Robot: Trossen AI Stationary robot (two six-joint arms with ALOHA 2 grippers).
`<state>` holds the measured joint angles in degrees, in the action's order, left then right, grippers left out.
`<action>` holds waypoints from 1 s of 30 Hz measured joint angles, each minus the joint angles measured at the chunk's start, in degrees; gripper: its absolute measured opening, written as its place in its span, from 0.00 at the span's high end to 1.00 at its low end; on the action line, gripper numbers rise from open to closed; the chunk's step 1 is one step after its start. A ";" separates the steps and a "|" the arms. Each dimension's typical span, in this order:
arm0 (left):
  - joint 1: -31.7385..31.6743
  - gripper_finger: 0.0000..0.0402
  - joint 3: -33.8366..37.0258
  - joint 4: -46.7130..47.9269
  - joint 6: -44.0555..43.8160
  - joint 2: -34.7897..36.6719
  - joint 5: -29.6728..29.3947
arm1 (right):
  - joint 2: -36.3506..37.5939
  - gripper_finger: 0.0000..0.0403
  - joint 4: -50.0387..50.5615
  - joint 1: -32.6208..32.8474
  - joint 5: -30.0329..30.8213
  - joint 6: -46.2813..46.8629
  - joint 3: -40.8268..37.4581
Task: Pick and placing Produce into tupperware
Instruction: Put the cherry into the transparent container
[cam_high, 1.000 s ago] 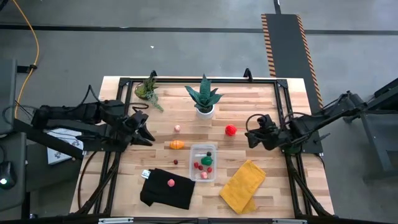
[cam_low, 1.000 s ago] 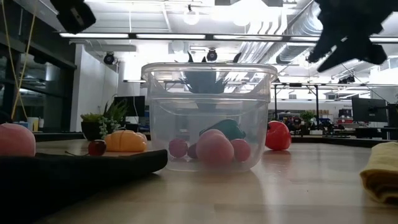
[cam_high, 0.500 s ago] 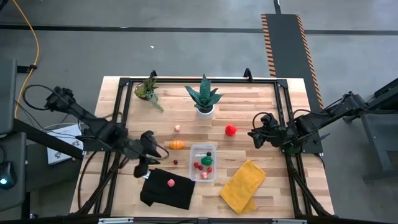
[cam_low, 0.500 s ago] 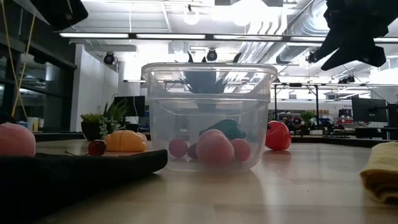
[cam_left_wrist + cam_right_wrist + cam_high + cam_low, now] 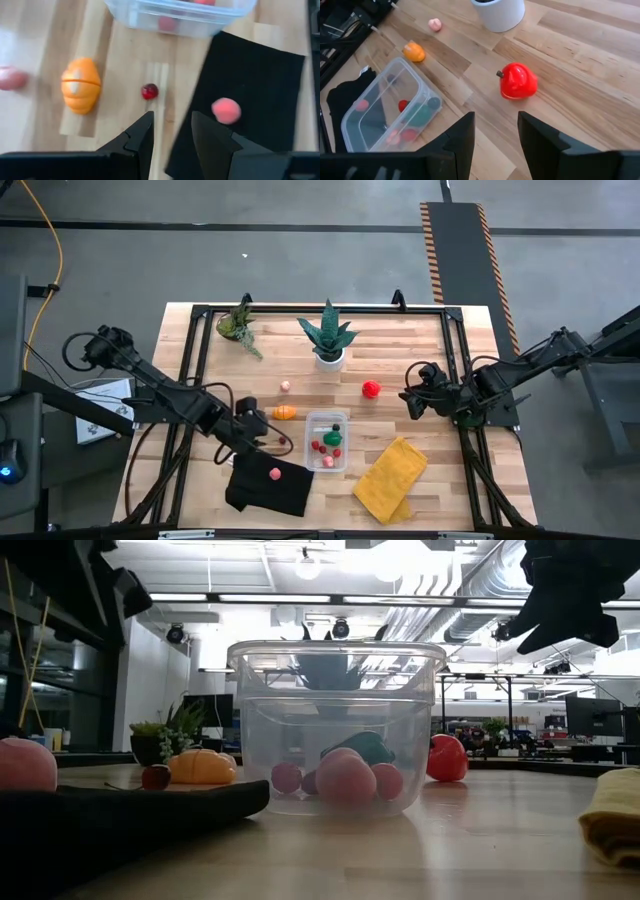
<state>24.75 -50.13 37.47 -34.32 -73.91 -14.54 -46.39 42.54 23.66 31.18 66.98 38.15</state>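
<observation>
The clear tupperware [image 5: 327, 441] stands at mid-table with red, pink and green produce inside. Loose produce lies on the wood: an orange piece [image 5: 81, 91], a small dark red one [image 5: 149, 91], a pink one [image 5: 286, 386] and a red one [image 5: 518, 81]. Another pink piece [image 5: 226, 110] rests on the black cloth [image 5: 268, 485]. My left gripper [image 5: 172, 131] hangs open above the table just left of the tupperware, over the black cloth's far edge near the dark red piece. My right gripper [image 5: 495, 135] hovers open at the right, with the red piece ahead of it.
Two potted plants [image 5: 328, 340] [image 5: 238, 325] stand along the far edge. A yellow cloth [image 5: 390, 478] lies at the near right. A dark metal frame [image 5: 452, 340] borders the tabletop. Bare wood lies between the tupperware and the red piece.
My left gripper has swung from the table's left side toward the near edge and the tupperware, sinking and tipping further downward, and has stayed open. My right gripper has kept its place.
</observation>
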 joint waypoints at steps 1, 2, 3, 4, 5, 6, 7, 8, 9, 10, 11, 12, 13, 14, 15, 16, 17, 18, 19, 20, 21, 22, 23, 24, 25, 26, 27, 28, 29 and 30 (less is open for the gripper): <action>0.00 0.70 0.00 -0.03 0.31 -0.31 -0.93 | 0.00 0.65 -0.05 0.00 0.00 0.00 0.00; -0.03 0.70 0.00 -0.10 0.49 -0.57 -1.69 | 0.00 0.65 -0.16 0.00 0.00 0.00 0.00; -0.04 0.70 0.00 -0.08 0.86 -0.77 -2.09 | -0.02 0.65 -0.40 0.00 -0.02 0.00 0.00; -0.15 0.70 0.00 -0.10 1.57 -0.95 -2.51 | -0.01 0.65 -0.63 0.00 -0.02 0.00 0.00; -0.53 0.69 0.00 -0.18 2.37 -1.01 -2.69 | -0.01 0.65 -0.80 0.00 -0.04 0.00 0.00; -0.83 0.69 0.00 -0.29 2.86 -1.01 -2.65 | -0.02 0.65 -0.87 0.00 -0.08 -0.01 0.00; -0.89 0.68 0.00 -0.59 2.99 -1.01 -2.68 | -0.02 0.65 -0.90 0.00 -0.12 -0.02 0.00; -1.20 0.67 0.00 -0.94 3.00 -1.01 -2.74 | -0.02 0.65 -0.97 0.00 -0.13 0.00 0.00; -1.66 0.66 0.00 -1.35 3.33 -1.01 -2.79 | -0.02 0.65 -1.00 0.00 -0.15 0.00 0.00; -2.06 0.65 0.00 -1.91 3.96 -1.01 -2.76 | -0.02 0.65 -1.02 0.00 -0.15 -0.02 0.00; -2.41 0.63 0.00 -2.24 4.41 -1.01 -2.72 | -0.02 0.65 -1.06 0.00 -0.15 -0.04 0.00; -2.80 0.61 0.11 -2.57 4.53 -1.01 -2.79 | -0.02 0.65 -1.06 0.00 -0.15 -0.07 0.00; -3.24 0.59 0.57 -3.66 4.57 -0.98 -2.78 | -0.02 0.65 -1.06 0.00 -0.15 -0.09 0.00; -3.67 0.58 1.26 -5.04 4.55 -0.98 -2.80 | -0.02 0.65 -1.06 0.00 -0.15 -0.17 0.00; -4.02 0.56 2.06 -6.48 4.36 -0.98 -2.85 | -0.02 0.65 -1.06 0.00 -0.15 -0.27 0.00; -4.36 0.55 2.83 -7.89 4.07 -0.99 -2.95 | -0.02 0.65 -1.06 0.00 -0.15 -0.43 0.00; -4.65 0.54 3.43 -9.00 3.92 -0.99 -3.00 | -0.02 0.65 -1.06 0.00 -0.15 -0.42 0.00; -4.66 0.53 4.14 -10.26 3.86 -0.98 -3.11 | -0.02 0.65 -1.06 0.00 -0.15 -0.42 0.00; -4.66 0.52 4.96 -11.50 3.86 -0.98 -3.16 | -0.02 0.65 -1.06 0.00 -0.15 -0.42 0.00; -4.66 0.51 5.77 -12.39 3.86 -0.98 -3.17 | -0.02 0.65 -1.06 0.00 -0.15 -0.42 0.00; -4.61 0.51 6.64 -13.33 3.86 -0.98 -3.15 | -0.02 0.65 -1.07 0.00 -0.15 -0.42 0.00; -4.58 0.50 7.30 -14.12 3.86 -0.98 -3.14 | -0.02 0.65 -1.07 0.00 -0.15 -0.42 0.00; -4.48 0.50 7.82 -14.58 3.86 -0.98 -3.15 | -0.02 0.65 -1.06 0.00 -0.15 -0.40 0.00; -4.48 0.50 8.29 -14.92 3.86 -0.98 -3.14 | -0.02 0.65 -1.06 0.00 -0.15 -0.20 0.00; -4.50 0.51 8.92 -15.15 3.86 -0.98 -3.14 | -0.02 0.65 -1.06 0.00 -0.15 -0.02 0.00; -4.50 0.51 9.64 -15.66 3.86 -0.98 -3.15 | -0.02 0.65 -1.06 0.00 -0.13 0.00 0.00; -4.50 0.51 10.46 -16.59 3.89 -0.98 -3.15 | -0.02 0.65 -1.06 0.00 -0.13 0.00 0.00; -4.50 0.52 11.42 -17.91 3.90 -0.98 -3.17 | -0.02 0.65 -1.06 0.00 -0.13 0.00 0.00; -4.52 0.52 12.32 -19.12 3.89 -0.98 -3.17 | -0.02 0.65 -1.06 0.00 -0.13 0.02 0.00; -4.52 0.52 13.19 -20.32 3.90 -0.98 -3.15 | -0.02 0.65 -1.06 0.00 -0.13 0.02 0.00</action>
<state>20.23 -36.94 17.16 -30.41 -74.89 -17.69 -46.41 41.47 23.66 31.05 67.00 38.15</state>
